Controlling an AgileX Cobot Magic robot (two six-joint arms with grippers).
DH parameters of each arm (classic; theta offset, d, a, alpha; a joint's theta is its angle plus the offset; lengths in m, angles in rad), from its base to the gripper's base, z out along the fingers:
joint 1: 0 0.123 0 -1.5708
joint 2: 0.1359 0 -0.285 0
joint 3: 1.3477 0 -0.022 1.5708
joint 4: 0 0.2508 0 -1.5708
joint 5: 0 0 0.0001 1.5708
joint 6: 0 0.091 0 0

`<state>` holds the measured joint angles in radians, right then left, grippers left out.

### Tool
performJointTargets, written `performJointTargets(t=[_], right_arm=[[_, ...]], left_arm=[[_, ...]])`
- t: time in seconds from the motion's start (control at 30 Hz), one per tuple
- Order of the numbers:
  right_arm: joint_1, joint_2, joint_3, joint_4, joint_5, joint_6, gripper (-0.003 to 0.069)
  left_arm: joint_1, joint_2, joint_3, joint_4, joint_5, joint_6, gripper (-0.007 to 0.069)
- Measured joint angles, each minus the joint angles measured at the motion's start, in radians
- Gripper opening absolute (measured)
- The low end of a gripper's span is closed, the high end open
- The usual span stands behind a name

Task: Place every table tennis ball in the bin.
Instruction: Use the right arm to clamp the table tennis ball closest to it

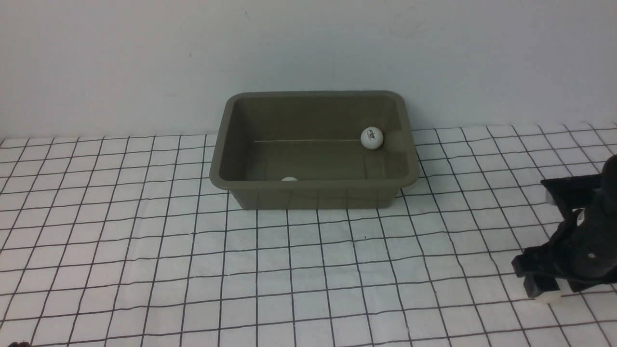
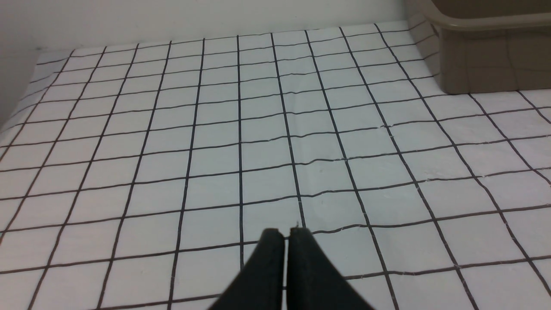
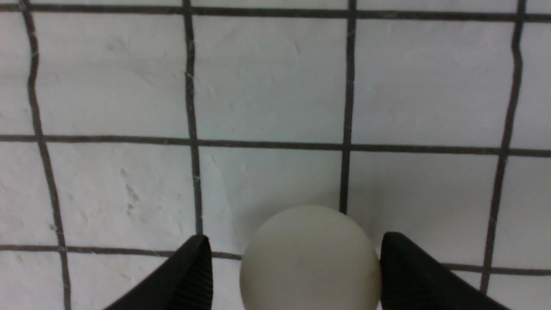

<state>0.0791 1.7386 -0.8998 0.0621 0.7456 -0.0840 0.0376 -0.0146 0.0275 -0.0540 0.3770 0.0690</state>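
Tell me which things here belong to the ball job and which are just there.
Part of the job:
- bin
- ball with a logo in the bin
- ball by the bin's near wall
- ball between the right hand's fingers
- right hand

Just there:
- checked table cover
- wall
- left hand, shut

Table covering (image 1: pixel 144 241): white sheet printed with a black grid, slightly wrinkled, spread over the whole work surface. Wall (image 1: pixel 308 48): plain, pale, possibly painted, rising directly behind the covering's far edge.
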Motion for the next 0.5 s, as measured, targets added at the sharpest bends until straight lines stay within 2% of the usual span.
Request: performJointTargets(t=[0.17, 0.3, 0.5], right_arm=[[0.0, 0.018, -0.015, 0.009, 0.006, -0.01, 0.0435], [0.0, 0.033, -0.041, 0.017, 0.03, -0.011, 0.0364], [0.0, 0.034, -0.11, 0.056, 0.086, -0.032, 0.036]], left_arm=[[0.0, 0.0, 0.0, 0.0, 0.0, 0.0, -0.0004], [0.0, 0.0, 0.0, 0.0, 0.0, 0.0, -0.0004], [0.0, 0.0, 0.0, 0.0, 0.0, 0.0, -0.0004]])
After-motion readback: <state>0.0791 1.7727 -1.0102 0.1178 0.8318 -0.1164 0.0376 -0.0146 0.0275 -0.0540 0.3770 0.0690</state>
